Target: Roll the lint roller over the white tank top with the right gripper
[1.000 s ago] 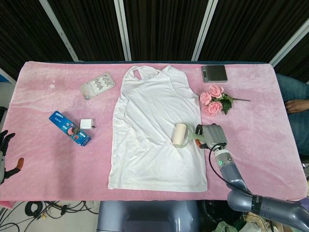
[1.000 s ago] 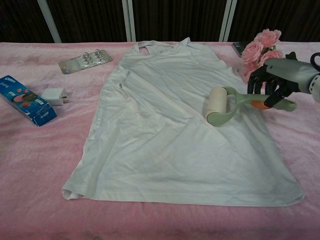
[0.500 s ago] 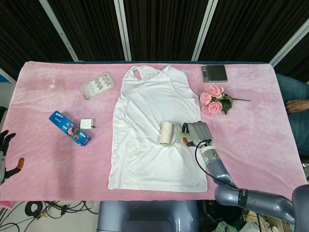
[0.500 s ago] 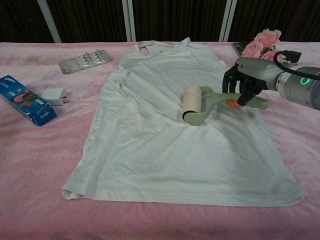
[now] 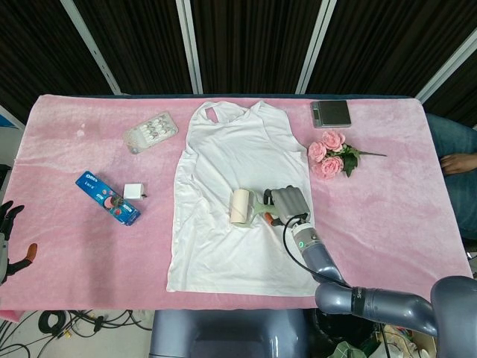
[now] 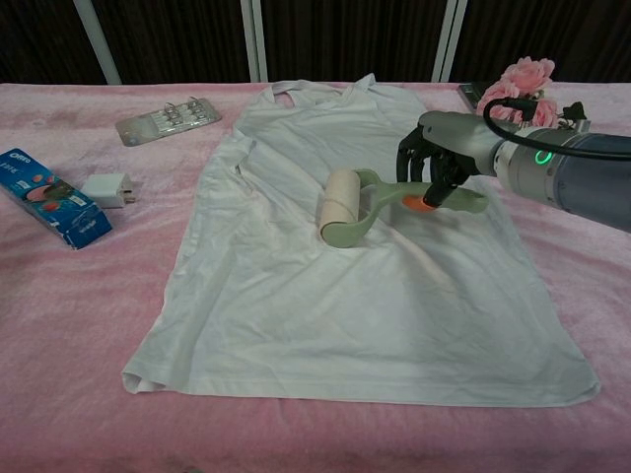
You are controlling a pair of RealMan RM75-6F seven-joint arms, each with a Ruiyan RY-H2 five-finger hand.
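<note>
White tank top [image 6: 345,266] under lint roller [image 6: 344,204], right hand [image 6: 439,163] fingers wrapped round its handle.

- White tank top [image 5: 223,246] lay under the lint roller [image 5: 240,206].
- The charger [image 5: 133,191] and biscuit box [image 5: 107,198] stood well beyond its left edge.
- Roses [image 5: 330,155] lay right.

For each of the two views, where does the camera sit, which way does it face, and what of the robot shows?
Head view: high above the table's near edge, looking steeply down; shows the right hand, its arm, and the left hand at the left edge.
Chest view: low at the near edge, looking across the table; shows only the right hand and forearm.
Both share the lint roller on the white tank top.
</note>
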